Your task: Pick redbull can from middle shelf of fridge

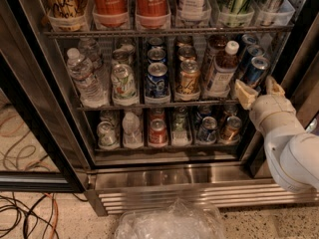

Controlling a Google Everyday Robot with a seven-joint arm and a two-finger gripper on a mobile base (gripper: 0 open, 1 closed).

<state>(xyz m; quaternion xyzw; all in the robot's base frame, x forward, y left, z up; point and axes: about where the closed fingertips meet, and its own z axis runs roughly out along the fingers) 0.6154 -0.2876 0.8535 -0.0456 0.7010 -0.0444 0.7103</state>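
The fridge (199,182) stands open in front of me, with a ribbed steel base. Its middle shelf (149,105) is a wire rack holding a water bottle (82,76), mixed cans and, at the far right, a row of slim blue-and-silver redbull cans. The front redbull can (255,69) stands upright at the shelf's right end. My gripper (259,89) is open and empty, at the right edge of the shelf, just below and in front of that can. Its tan fingers (244,94) point up toward the can without touching it.
A brown bottle with a white cap (222,67) stands just left of the redbull row. A wide dark-blue can (157,79) and a gold-orange can (189,78) stand mid-shelf. Coca-Cola cans (110,1) are above. The black frame (299,59) is close on the right. A plastic bag (169,222) and cables (25,213) lie on the floor.
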